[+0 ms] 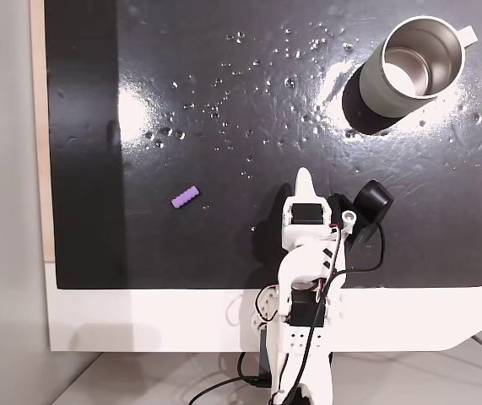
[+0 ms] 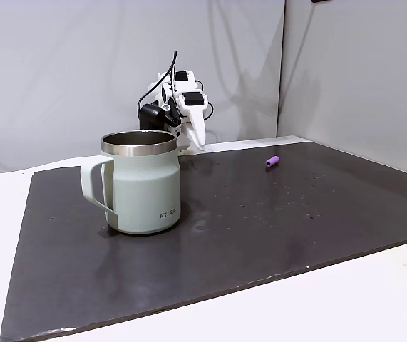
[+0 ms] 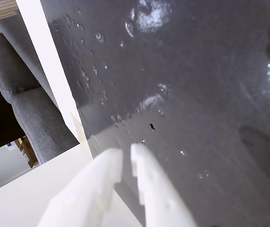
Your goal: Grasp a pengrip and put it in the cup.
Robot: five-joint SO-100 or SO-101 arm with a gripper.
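On the mat: pengrip (image 1: pixel 185 197) lies on its side on the black mat (image 1: pixel 224 126), left of the arm in a fixed view, well apart from it.
Cup: cup (image 1: pixel 413 66) stands upright at the mat's far right corner in that view, handle tab outward, well apart from the pengrip.
Gripper: gripper (image 3: pixel 126 153) hangs above the mat, white fingers (image 3: pixel 107 165) shut, holding nothing.
Mat surface: glossy, dotted with small dimples.
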